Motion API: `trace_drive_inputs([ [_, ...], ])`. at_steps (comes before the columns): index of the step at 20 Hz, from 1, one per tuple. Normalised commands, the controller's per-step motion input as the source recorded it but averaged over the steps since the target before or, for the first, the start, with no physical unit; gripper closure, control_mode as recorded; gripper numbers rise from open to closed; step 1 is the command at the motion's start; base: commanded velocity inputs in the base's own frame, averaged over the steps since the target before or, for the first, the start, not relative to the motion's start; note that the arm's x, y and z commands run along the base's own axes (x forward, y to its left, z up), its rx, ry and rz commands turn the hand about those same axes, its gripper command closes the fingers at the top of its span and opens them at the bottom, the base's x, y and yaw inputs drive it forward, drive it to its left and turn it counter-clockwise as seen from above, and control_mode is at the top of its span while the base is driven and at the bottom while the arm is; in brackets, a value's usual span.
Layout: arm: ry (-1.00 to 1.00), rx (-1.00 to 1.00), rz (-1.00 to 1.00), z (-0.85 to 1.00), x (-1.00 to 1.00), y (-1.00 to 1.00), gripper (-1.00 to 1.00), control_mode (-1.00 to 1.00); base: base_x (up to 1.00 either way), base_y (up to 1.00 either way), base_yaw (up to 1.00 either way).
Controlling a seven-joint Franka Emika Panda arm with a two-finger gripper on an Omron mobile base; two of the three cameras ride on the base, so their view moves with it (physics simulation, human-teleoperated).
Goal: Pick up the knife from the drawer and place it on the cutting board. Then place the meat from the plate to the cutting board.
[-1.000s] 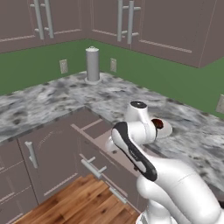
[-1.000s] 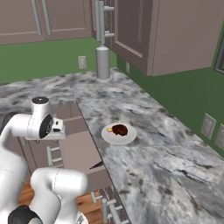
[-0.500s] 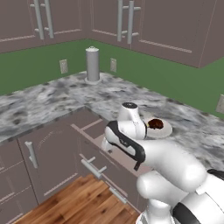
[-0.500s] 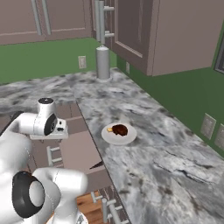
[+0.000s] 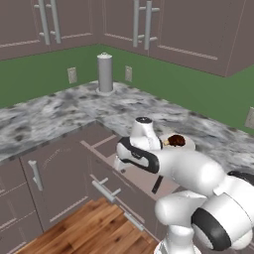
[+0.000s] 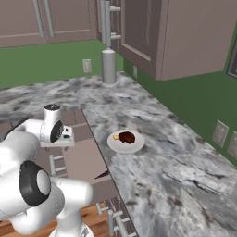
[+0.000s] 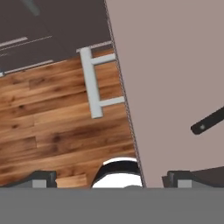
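Note:
The drawer (image 7: 175, 78) stands pulled out under the counter, its flat bottom bare except for the knife. The knife's black handle (image 7: 209, 120) lies at the right of the hand view, and also shows in the drawer (image 5: 157, 184) (image 6: 102, 175). My gripper (image 7: 111, 177) hangs open above the drawer's front edge, one fingertip (image 7: 41, 178) over the floor and the other over the drawer, holding nothing. The white plate (image 6: 134, 144) sits on the counter with the meat (image 6: 126, 137) on it, also seen behind my arm (image 5: 174, 141). The cutting board is out of view.
The drawer's silver bar handle (image 7: 92, 83) juts over the wooden floor (image 7: 52, 131). A grey cylinder (image 5: 105, 73) stands at the counter's back corner. Wall cabinets hang above, and lower cabinet doors (image 5: 54, 178) stand left of the drawer.
My hand has shifted a little left and lower over the open drawer, and the elbow has swung forward. Knife, plate and meat have stayed put.

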Motion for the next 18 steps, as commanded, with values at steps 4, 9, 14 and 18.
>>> trace_drive_inputs([
  [4, 0.0, 0.0, 0.0, -0.35, 0.17, 0.0, -1.0, -1.0, 0.0, 0.0, 0.0],
  [9, 0.0, 0.0, 0.0, -0.35, 0.15, 0.09, -1.0, -1.0, 0.0, 0.0, 0.0],
  [14, 0.0, 0.0, 0.0, -0.28, 0.1, 0.17, -1.0, -1.0, 0.0, 0.0, 0.0],
  [18, 0.0, 0.0, 0.0, -0.28, 0.19, 0.12, -1.0, -1.0, 0.0, 0.0, 0.0],
])
